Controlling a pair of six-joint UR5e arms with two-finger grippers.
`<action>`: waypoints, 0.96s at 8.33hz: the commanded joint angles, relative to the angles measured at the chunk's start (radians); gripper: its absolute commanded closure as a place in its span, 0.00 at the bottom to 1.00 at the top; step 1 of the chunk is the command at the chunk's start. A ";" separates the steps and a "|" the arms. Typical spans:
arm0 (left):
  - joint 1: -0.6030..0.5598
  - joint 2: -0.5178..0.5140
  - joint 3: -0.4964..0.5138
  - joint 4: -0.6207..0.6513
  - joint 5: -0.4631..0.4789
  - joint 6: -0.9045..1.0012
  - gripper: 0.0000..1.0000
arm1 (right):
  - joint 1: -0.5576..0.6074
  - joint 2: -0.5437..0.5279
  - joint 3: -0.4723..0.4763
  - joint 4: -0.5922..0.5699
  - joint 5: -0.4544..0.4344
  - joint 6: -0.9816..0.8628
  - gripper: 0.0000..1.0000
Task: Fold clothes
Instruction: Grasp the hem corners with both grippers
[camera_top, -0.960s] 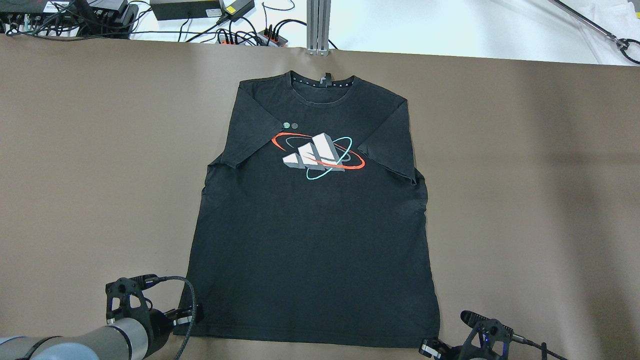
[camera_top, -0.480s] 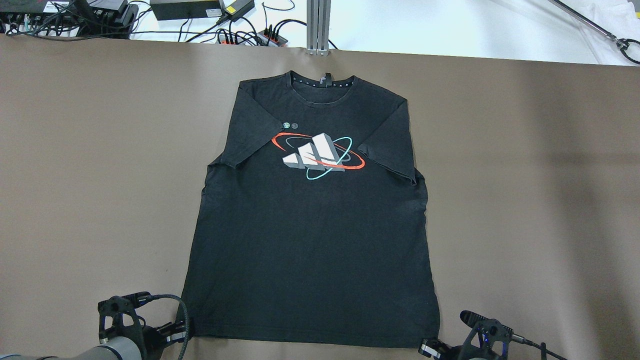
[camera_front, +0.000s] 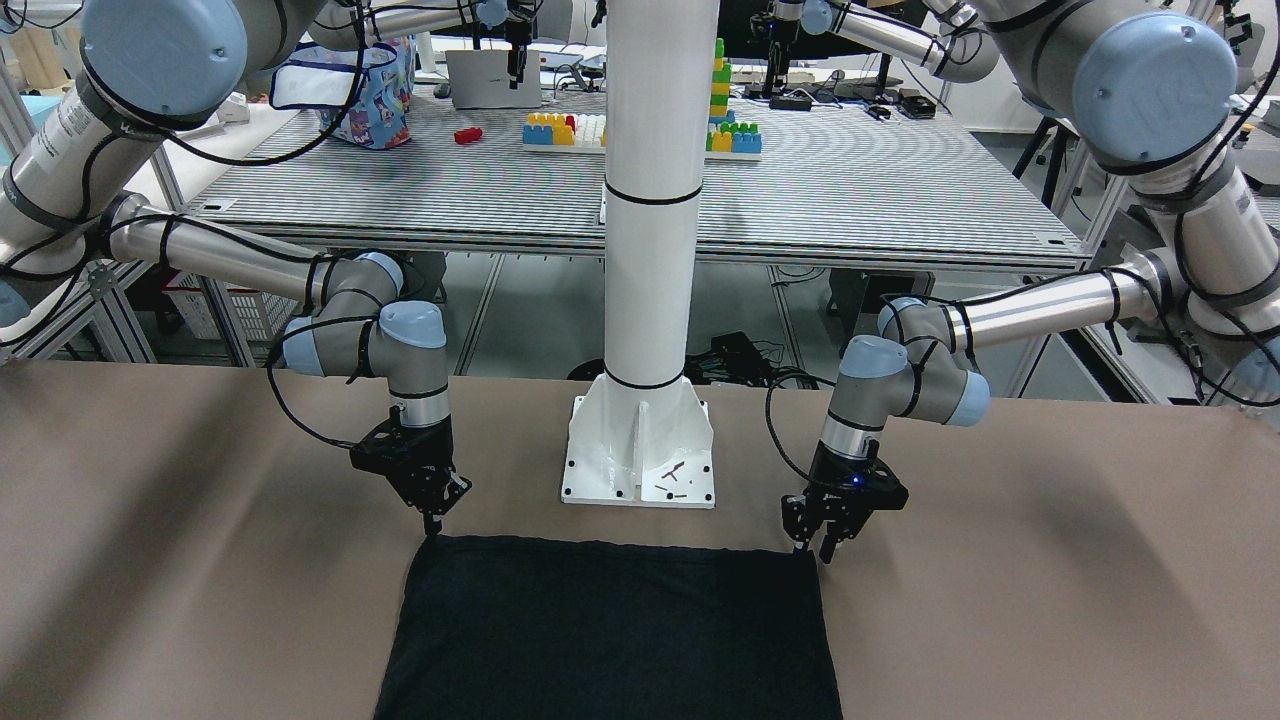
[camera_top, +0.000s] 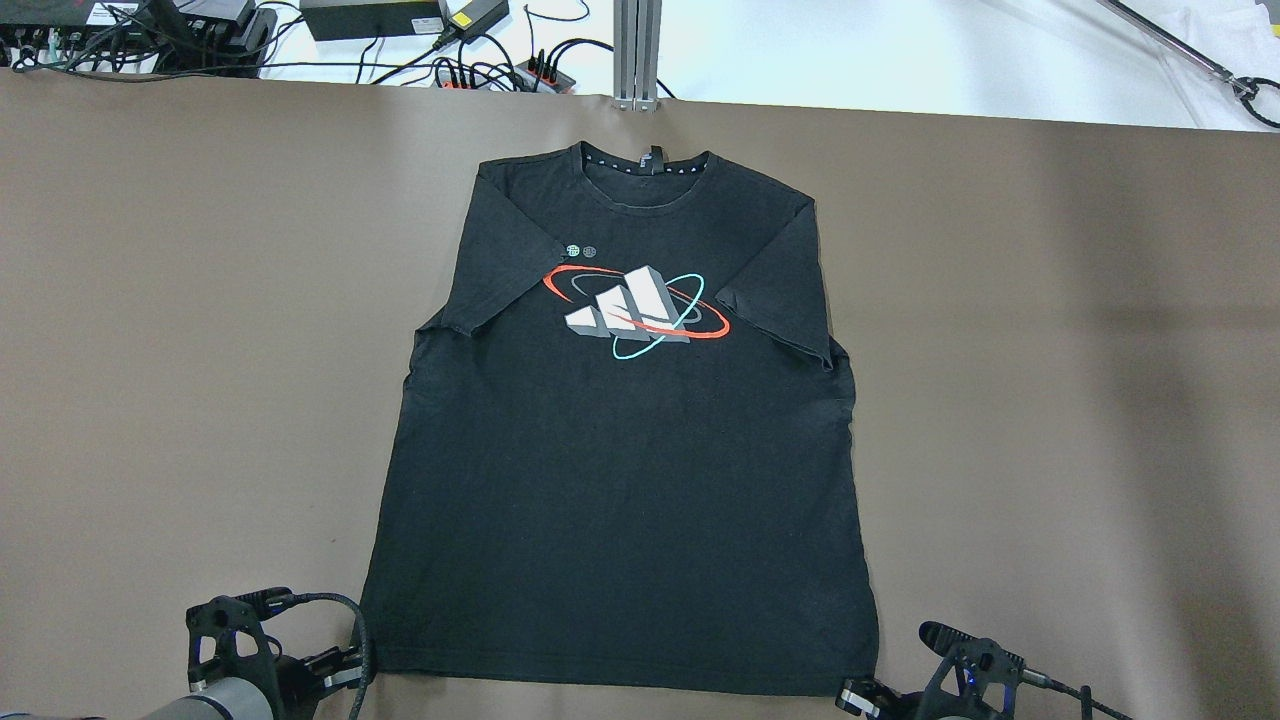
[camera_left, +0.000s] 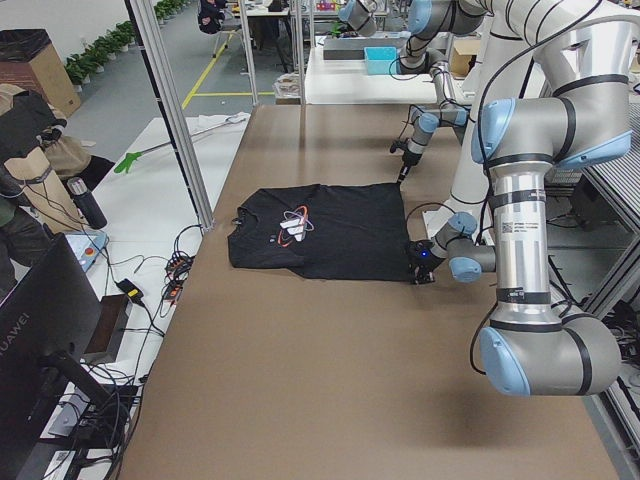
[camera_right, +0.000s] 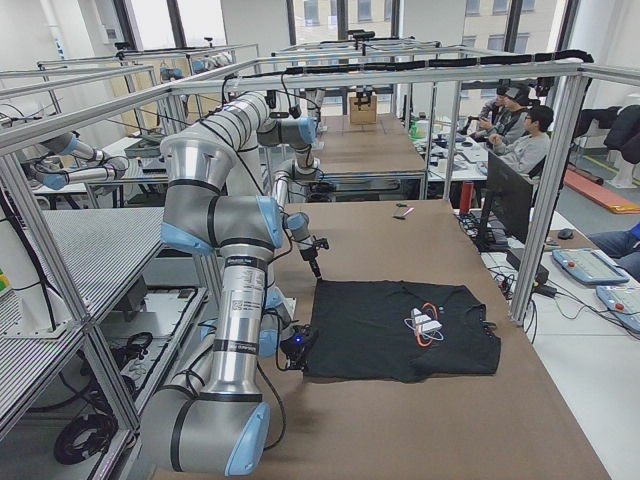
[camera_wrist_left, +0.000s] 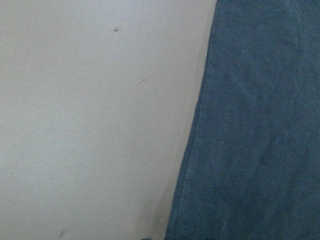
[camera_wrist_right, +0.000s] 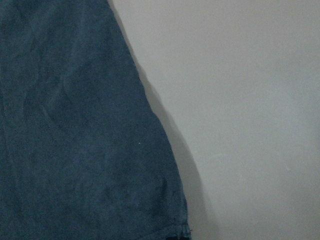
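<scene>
From across the table, only the hem end of the black T-shirt (camera_front: 610, 630) showed, lying flat on the brown table (camera_front: 1050, 600) in front of the white pole's base plate (camera_front: 640, 450); the rest ran off the bottom edge. The left gripper (camera_front: 812, 545) stood at one hem corner, its two fingers apart. The right gripper (camera_front: 432, 522) pointed down at the other corner. Its fingers read as one narrow tip, and I could not tell whether they were closed or pinching cloth.

From overhead, the whole shirt lay spread face up, collar far from the robot, its printed logo (camera_top: 635, 312) on the chest. Both grippers sat just beside the near hem corners, largely cut off by the frame's lower edge.

In the left-end view the shirt was small and the fingers too tiny to judge.

The right-end view was the same, with the near arm's column covering part of the scene.

Each wrist camera showed only a blurred hemmed shirt edge against bare table, with no fingers in sight.
</scene>
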 joint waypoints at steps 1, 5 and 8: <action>0.025 0.001 -0.002 0.000 0.007 -0.020 0.63 | 0.001 0.000 -0.001 0.000 0.000 0.000 1.00; 0.030 0.008 -0.004 0.000 0.005 -0.020 1.00 | 0.001 0.000 0.000 0.000 -0.002 0.000 1.00; 0.028 0.111 -0.162 0.000 -0.040 -0.018 1.00 | 0.007 -0.007 0.043 0.000 0.001 0.000 1.00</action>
